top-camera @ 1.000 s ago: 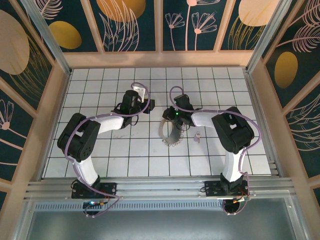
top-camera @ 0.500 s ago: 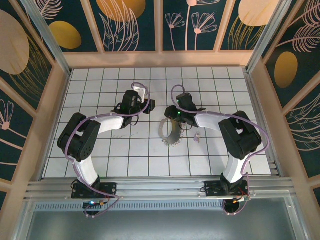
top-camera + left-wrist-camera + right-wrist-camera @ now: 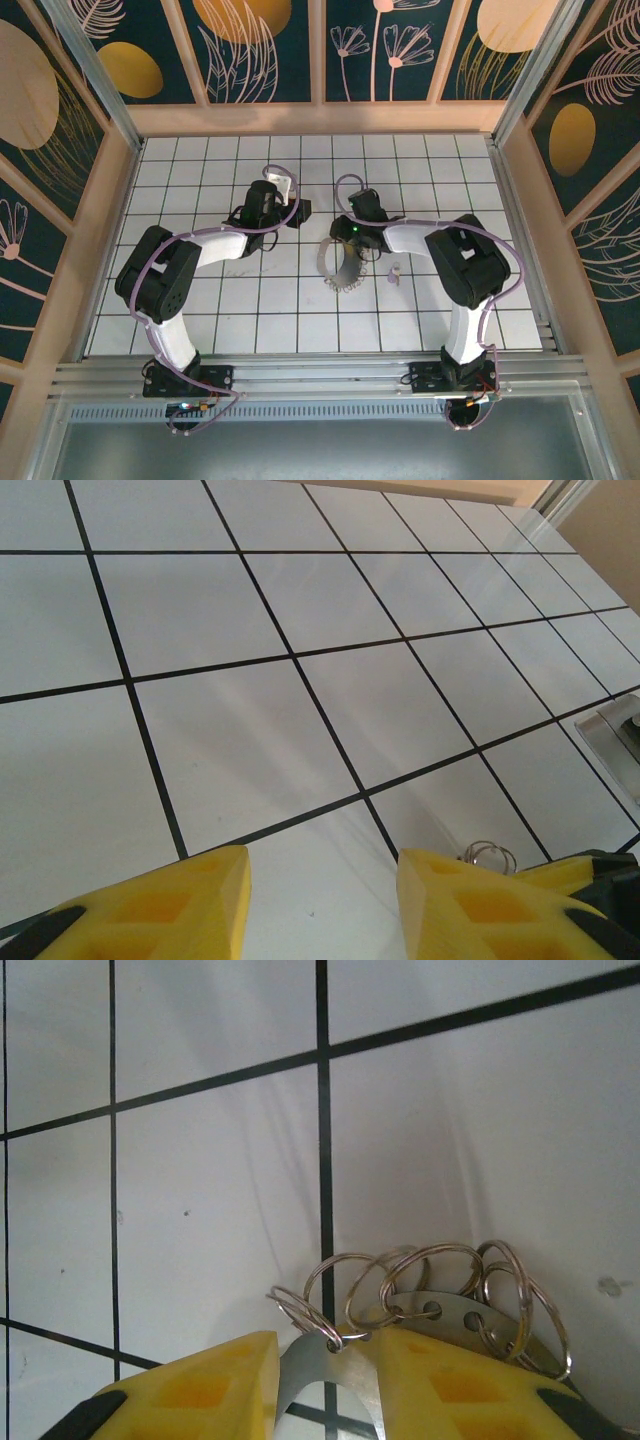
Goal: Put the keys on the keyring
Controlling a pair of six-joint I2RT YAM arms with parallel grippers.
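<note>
Right arm's elbow has swung back in toward the middle compared with half a second ago, and the hoop it's closing on has barely budged. Left arm hasn't moved at all.

So, the right gripper (image 3: 325, 1395) has its yellow fingers closing on the keyring (image 3: 448, 1312), a thin grey metal hoop made of a flat band with holes. A bunch of small silvery split rings (image 3: 430, 1248) hang from those holes. From above, the hoop lies flat on the white tiled table (image 3: 250, 310), rings at the bottom. The key (image 3: 393, 273), a tiny lilac-pink piece, lies flat just to the right of it, apart from it.

The left gripper (image 3: 320, 880) hovers with its fingers apart and only bare tile between them.

My take: the step is steadying the hoop so the key can go on. Doing it well means getting a firm pinch on the hoop, with one split ring facing the key. Any twist and the band could slip. The key sits on the far side of the hoop from the free gripper, so I'd watch that reach.

The right wrist view gives you the fingers still apart around the band and the rings threaded through the holes, which the overhead can't resolve. The overhead gives you the key's spot. The left wrist view catches a little wire loop beside one finger; can't tell what it is.
</note>
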